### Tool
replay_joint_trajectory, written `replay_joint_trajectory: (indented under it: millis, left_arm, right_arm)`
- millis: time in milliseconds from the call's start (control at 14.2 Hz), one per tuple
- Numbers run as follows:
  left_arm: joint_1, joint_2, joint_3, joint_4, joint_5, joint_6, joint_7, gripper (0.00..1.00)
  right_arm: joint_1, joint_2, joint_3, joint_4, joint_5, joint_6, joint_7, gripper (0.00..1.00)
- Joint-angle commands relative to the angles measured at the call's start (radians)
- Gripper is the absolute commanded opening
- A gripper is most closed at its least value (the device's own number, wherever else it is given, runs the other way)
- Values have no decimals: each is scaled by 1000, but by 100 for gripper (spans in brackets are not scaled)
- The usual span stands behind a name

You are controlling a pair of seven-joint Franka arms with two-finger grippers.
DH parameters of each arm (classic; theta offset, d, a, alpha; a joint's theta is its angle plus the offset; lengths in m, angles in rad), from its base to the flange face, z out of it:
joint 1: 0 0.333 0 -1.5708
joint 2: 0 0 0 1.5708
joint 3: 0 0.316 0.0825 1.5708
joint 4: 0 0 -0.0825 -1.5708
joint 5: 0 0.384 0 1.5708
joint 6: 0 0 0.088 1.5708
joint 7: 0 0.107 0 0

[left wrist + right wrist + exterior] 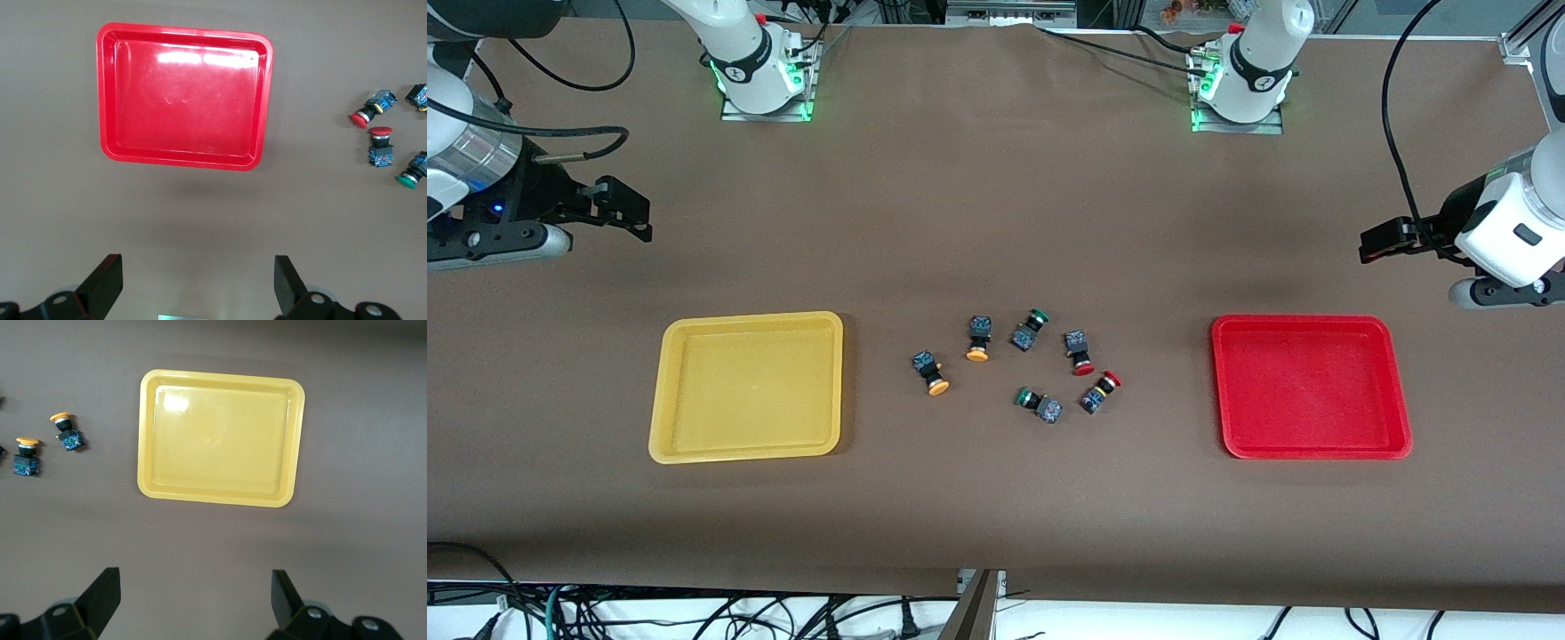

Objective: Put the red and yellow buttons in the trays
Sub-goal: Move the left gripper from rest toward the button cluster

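Note:
Two yellow-capped buttons (pixel 931 373) (pixel 979 340) and two red-capped buttons (pixel 1079 352) (pixel 1101 391) lie loose mid-table between the trays. The yellow tray (pixel 751 387) lies toward the right arm's end and holds nothing. The red tray (pixel 1312 387), toward the left arm's end, also holds nothing. My left gripper (pixel 1374 244) hangs open over bare table beside the red tray (pixel 183 93), nothing between its fingers (pixel 107 280). My right gripper (pixel 636 213) hangs open over bare table beside the yellow tray (pixel 220 437). Red buttons (pixel 373 110) (pixel 381 147) and yellow ones (pixel 67 433) (pixel 25 457) show in the wrist views.
Two green-capped buttons (pixel 1030 327) (pixel 1039 404) lie among the others. Brown table covering runs all round the trays. Cables hang below the table's edge nearest the front camera.

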Motion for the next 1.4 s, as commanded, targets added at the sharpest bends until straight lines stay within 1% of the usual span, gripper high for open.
replay_joint_trajectory:
  millis: [0, 632, 842, 982, 1123, 1333]
  left_arm:
    - [0, 20, -4, 37, 13, -8, 2, 100]
    - [-9, 34, -4, 43, 18, -5, 7, 100]
    - [-11, 78, -10, 43, -5, 22, 7, 100]
    - [-23, 112, -13, 39, -16, 80, -2, 100]
    - [-69, 164, -16, 24, -21, 130, -18, 100]
    - [-201, 239, -16, 22, -24, 198, -233, 100]
  right_arm:
    - [-1, 3, -1, 15, 21, 0, -5, 100]
    - [2, 3, -1, 15, 19, 13, -3, 100]
    - [2, 3, -1, 15, 21, 13, -3, 100]
    - [2, 3, -1, 15, 19, 13, -5, 100]
    - [2, 3, -1, 15, 19, 13, -3, 100]
    - [2, 3, -1, 15, 19, 13, -5, 100]
